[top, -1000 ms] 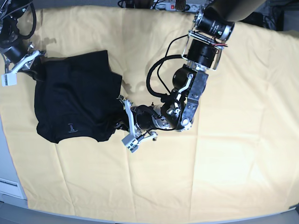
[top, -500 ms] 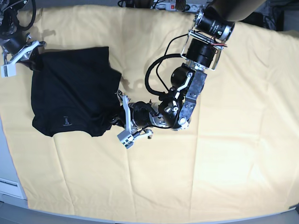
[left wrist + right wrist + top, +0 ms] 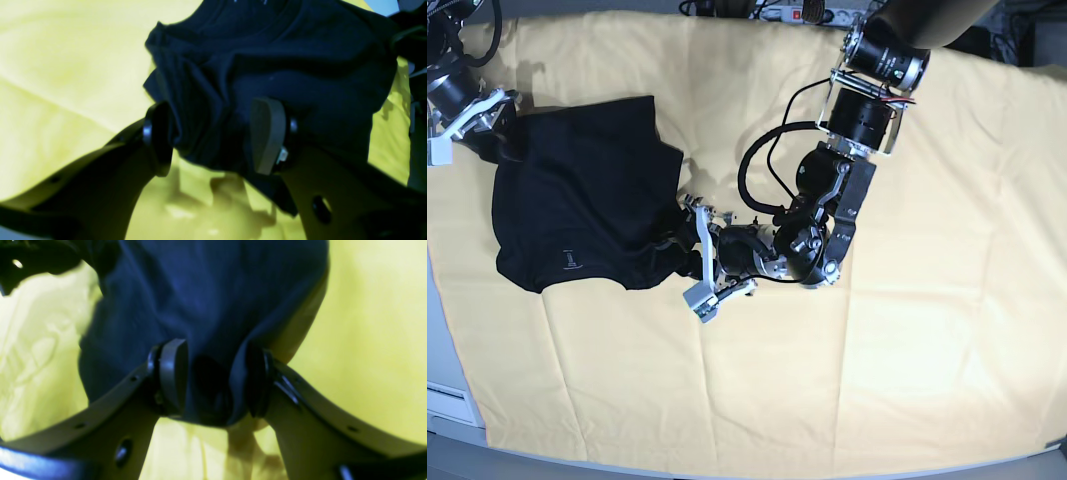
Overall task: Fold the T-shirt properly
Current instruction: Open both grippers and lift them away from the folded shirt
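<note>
The black T-shirt (image 3: 577,210) lies bunched in a rough rectangle on the yellow cloth at the left, its tiny pale logo (image 3: 570,259) near the front edge. My left gripper (image 3: 690,252) is at the shirt's right front corner. In the left wrist view its jaws (image 3: 211,143) stand wide apart, with a loose fold of the T-shirt (image 3: 267,60) lying between the pads. My right gripper (image 3: 472,125) is at the shirt's far left corner. There too the jaws (image 3: 215,378) are spread, and slack cloth of the T-shirt (image 3: 206,290) sags between them.
The yellow table cloth (image 3: 877,380) covers the whole table, creased in lines. A power strip and cables (image 3: 797,12) lie past the far edge. The left arm's black cable loop (image 3: 757,170) hangs over the middle. The table's edge runs along the left and front.
Both grippers were shut on the shirt's corners and now stand open. The shirt has slid slightly left and settled flatter; the left arm followed it a little.
</note>
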`<act>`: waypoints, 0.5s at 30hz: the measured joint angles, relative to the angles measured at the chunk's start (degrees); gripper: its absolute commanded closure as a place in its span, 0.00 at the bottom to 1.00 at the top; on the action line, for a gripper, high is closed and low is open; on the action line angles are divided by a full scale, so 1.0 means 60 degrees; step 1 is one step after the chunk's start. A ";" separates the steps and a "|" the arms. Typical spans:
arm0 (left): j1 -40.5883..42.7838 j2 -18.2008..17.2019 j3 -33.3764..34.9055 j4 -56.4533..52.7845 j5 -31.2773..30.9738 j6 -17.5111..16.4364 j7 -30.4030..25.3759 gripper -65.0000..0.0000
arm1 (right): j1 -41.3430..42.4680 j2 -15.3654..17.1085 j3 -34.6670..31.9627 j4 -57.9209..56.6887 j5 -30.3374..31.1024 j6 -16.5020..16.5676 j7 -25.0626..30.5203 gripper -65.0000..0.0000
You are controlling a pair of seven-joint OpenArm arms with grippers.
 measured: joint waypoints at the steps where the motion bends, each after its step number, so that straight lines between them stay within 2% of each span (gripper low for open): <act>1: -0.0073 0.0000 -0.0106 0.0120 -0.0138 0.0004 0.0204 0.59 | 0.0004 0.0000 0.0160 0.0219 0.0138 0.0000 0.0015 0.54; 3: -0.0189 0.0004 -0.0386 0.0521 -0.0550 -0.0076 0.0430 0.88 | 0.0004 0.0000 0.0557 0.0710 0.0335 0.0004 0.0022 0.55; 4: -0.0226 0.0004 -0.0565 0.0739 -0.0929 -0.0171 0.0586 1.00 | 0.0004 0.0000 0.0772 0.0954 0.0335 0.0004 0.0029 0.59; 5: -0.0248 0.0007 -0.0739 0.0951 -0.1249 -0.0186 0.0776 1.00 | 0.0004 0.0004 0.0965 0.1177 0.0335 0.0004 0.0015 0.70; 7: -0.0248 0.0025 -0.1115 0.1169 -0.1880 -0.0182 0.1326 1.00 | 0.0000 0.0022 0.1228 0.1585 0.0335 0.0000 -0.0044 1.00; 9: -0.0219 0.0025 -0.1472 0.1169 -0.2412 -0.0178 0.1861 1.00 | 0.0000 0.0025 0.1275 0.1854 0.0463 0.0004 -0.0197 1.00; 13: -0.0109 -0.0127 -0.2007 0.1173 -0.4503 -0.0295 0.2914 1.00 | -0.0313 0.0025 0.1264 0.1912 0.2186 0.0007 -0.0368 1.00; 15: -0.0051 -0.0350 -0.2138 0.1177 -0.5493 -0.0433 0.3406 1.00 | -0.0346 0.0022 0.1268 0.1912 0.2721 0.0004 -0.1078 1.00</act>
